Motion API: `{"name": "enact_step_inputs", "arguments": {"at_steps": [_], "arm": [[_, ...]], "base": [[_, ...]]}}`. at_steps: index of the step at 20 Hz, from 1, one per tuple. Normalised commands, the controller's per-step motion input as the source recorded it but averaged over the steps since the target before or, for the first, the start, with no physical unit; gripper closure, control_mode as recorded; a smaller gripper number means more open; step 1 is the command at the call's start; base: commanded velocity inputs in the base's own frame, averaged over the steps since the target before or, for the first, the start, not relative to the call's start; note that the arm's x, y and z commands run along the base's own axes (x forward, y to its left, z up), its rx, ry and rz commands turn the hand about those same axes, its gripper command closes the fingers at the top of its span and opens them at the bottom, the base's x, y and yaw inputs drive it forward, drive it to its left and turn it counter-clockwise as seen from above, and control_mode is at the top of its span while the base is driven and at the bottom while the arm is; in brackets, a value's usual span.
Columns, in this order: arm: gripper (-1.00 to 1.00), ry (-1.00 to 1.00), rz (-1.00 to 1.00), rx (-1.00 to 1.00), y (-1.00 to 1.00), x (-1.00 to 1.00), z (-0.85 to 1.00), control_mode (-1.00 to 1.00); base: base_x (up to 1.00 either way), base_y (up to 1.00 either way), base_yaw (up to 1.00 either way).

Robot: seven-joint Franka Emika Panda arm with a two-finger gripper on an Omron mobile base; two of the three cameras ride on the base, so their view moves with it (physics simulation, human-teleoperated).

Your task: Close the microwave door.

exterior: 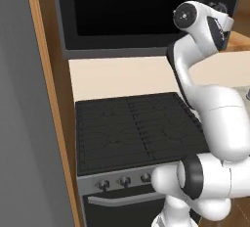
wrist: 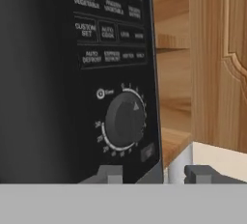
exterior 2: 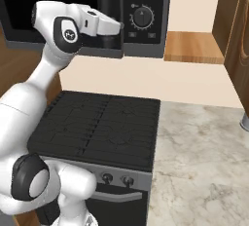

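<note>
The claw is raised to the level of the microwave's lower edge, at its control-panel end. In the hand view its two dark finger tips stand apart with a clear gap between them; nothing lies between them, so the claw is spread and unloaded. One tip sits in front of the bottom of the control panel, the other off the panel's edge, in front of a pale wall strip.

Directly ahead of the claw is the round dial, ringed by white marks, with rows of labelled buttons above it. The microwave is mounted above the stove, and the claw is just beside its lower front corner; whether it touches the casing cannot be told.

The microwave door, a dark panel with a large black window, extends away from the claw along the front of the appliance. It appears to lie flush with the front.

Beyond the claw, past the panel edge, is a wooden shelf and a wooden cabinet door.

Below the claw lies the black stove with grates, small knobs and a curved grey oven handle. A marbled worktop adjoins the stove.
</note>
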Motion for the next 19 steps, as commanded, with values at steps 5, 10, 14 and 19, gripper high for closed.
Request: {"name": "enact_step_inputs", "arguments": {"at_steps": [5,10,14,19], "arm": [[-1.0,0.01,-0.11,0.0,0.16,1.0,0.18,-1.0],[-1.0,0.11,-0.13,0.0,0.14,0.77,0.28,-1.0],[-1.0,-0.03,0.0,0.03,0.0,-0.33,0.09,-1.0],[-1.0,-0.15,0.05,-0.01,0.05,0.0,-0.11,-1.0]], "base": [[0.0,0.0,0.0],[0.0,0.0,0.0],[0.0,0.0,0.0],[0.0,0.0,0.0]]}}
